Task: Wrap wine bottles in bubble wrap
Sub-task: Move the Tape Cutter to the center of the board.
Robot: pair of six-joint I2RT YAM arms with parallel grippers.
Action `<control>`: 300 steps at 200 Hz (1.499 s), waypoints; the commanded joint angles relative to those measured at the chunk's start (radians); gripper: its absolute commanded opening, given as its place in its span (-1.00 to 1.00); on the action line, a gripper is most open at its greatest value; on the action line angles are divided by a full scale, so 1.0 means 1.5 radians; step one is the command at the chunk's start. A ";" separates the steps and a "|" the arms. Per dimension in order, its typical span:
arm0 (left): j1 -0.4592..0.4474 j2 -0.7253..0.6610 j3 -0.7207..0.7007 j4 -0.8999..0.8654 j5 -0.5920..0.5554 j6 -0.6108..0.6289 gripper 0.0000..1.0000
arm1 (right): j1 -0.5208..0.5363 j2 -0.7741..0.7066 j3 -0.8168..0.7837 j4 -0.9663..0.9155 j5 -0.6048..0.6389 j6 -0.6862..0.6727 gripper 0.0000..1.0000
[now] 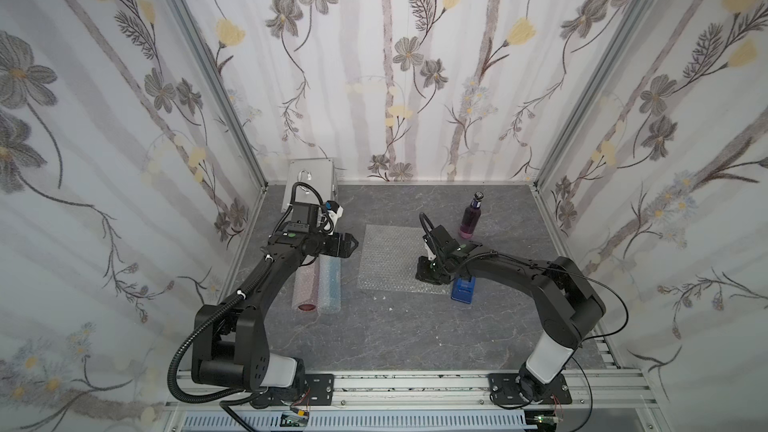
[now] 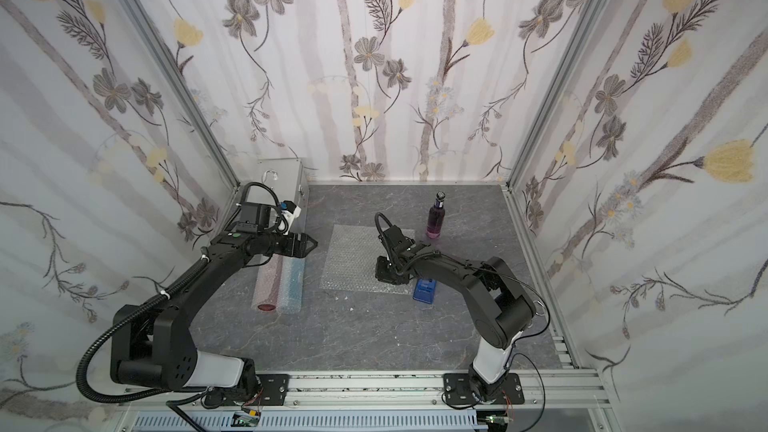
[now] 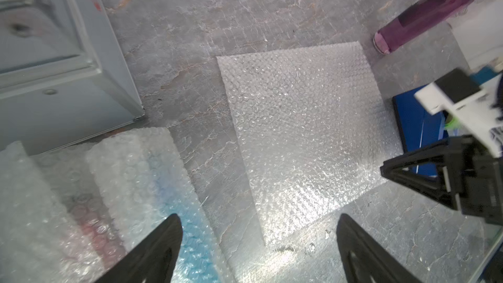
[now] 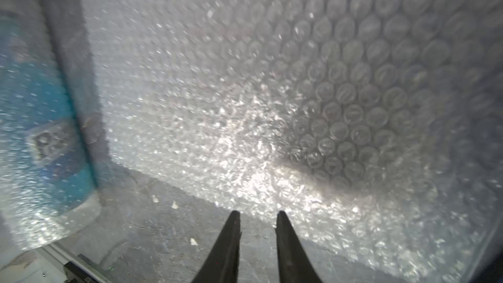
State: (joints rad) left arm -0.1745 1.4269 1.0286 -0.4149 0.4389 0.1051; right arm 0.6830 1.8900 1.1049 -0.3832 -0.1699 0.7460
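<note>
Purple bottle (image 1: 470, 218) stands upright, cap up, apparently beside bubble wrap (image 1: 386, 259).

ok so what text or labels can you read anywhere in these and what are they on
Nothing reads cleanly.
Wrapped blue bottle: grey label, first character maybe "P", the rest too blurred to read.
Purple bottle: dark label, too blurred to read in the wrist view and too small in the top views.
Case: a red mark near one edge, too blurred to read.
</note>
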 commanded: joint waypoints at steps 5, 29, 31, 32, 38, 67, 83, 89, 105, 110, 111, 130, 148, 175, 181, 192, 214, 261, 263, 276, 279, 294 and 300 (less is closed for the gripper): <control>-0.051 0.028 0.009 -0.018 -0.077 0.052 0.66 | -0.004 -0.008 0.013 -0.038 0.044 -0.007 -0.36; -0.109 0.085 0.024 -0.027 -0.134 0.066 0.45 | -0.015 0.015 0.012 -0.039 0.066 -0.007 -0.36; -0.114 0.090 0.025 -0.027 -0.137 0.065 0.42 | -0.016 0.017 0.011 -0.039 0.069 -0.007 -0.37; -0.115 0.092 0.026 -0.027 -0.139 0.064 0.41 | -0.016 0.018 0.011 -0.038 0.072 -0.007 -0.37; -0.126 0.106 0.031 -0.027 -0.150 0.060 0.35 | -0.019 0.026 0.010 -0.039 0.082 -0.004 -0.38; -0.164 0.158 0.048 -0.036 -0.182 0.036 0.19 | -0.024 0.050 -0.005 -0.043 0.085 0.004 -0.40; -0.182 0.179 0.044 -0.035 -0.182 0.035 0.13 | -0.024 0.032 -0.033 -0.043 0.096 0.017 -0.39; -0.188 0.187 0.043 -0.033 -0.187 0.031 0.10 | -0.024 0.021 -0.044 -0.044 0.103 0.024 -0.39; -0.198 0.206 0.045 -0.032 -0.197 0.022 0.05 | -0.025 -0.002 -0.067 -0.052 0.116 0.031 -0.37; -0.200 0.213 0.047 -0.031 -0.202 0.018 0.03 | -0.025 -0.007 -0.072 -0.055 0.120 0.032 -0.36; -0.201 0.214 0.047 -0.032 -0.202 0.018 0.02 | -0.026 -0.008 -0.072 -0.056 0.121 0.032 -0.36; -0.210 0.235 0.053 -0.034 -0.210 0.005 -0.05 | -0.034 -0.018 -0.088 -0.067 0.134 0.030 -0.36; -0.221 0.257 0.067 -0.048 -0.216 0.007 -0.06 | -0.047 -0.026 -0.100 -0.070 0.142 0.026 -0.36; -0.227 0.288 0.094 -0.066 -0.246 0.001 -0.06 | -0.061 -0.040 -0.102 -0.077 0.147 0.015 -0.34; -0.226 0.296 0.098 -0.071 -0.254 0.003 -0.06 | -0.062 -0.044 -0.102 -0.078 0.147 0.014 -0.34; -0.228 0.305 0.100 -0.072 -0.265 0.015 -0.07 | -0.064 -0.053 -0.101 -0.078 0.142 0.011 -0.33; -0.229 0.324 0.116 -0.085 -0.299 0.016 -0.07 | -0.073 -0.064 -0.102 -0.077 0.140 0.005 -0.29; -0.230 0.354 0.120 -0.064 -0.398 0.086 -0.07 | -0.100 -0.067 -0.110 -0.081 0.155 -0.009 -0.25; -0.229 0.355 0.121 -0.066 -0.400 0.087 -0.07 | -0.102 -0.067 -0.110 -0.080 0.156 -0.009 -0.25; -0.230 0.359 0.131 -0.073 -0.412 0.097 -0.07 | -0.109 -0.064 -0.112 -0.081 0.159 -0.015 -0.25; -0.230 0.359 0.132 -0.075 -0.415 0.100 -0.07 | -0.111 -0.063 -0.112 -0.081 0.160 -0.016 -0.25; -0.228 0.355 0.130 -0.077 -0.431 0.122 -0.07 | -0.118 -0.060 -0.112 -0.082 0.164 -0.023 -0.25; -0.226 0.350 0.126 -0.073 -0.440 0.131 -0.07 | -0.122 -0.059 -0.112 -0.082 0.164 -0.025 -0.25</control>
State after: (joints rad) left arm -0.5217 1.9438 1.2369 -0.4313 -0.1062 0.2306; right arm 0.5152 1.7931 0.9386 -0.4992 0.0242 0.7284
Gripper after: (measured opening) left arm 0.467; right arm 0.373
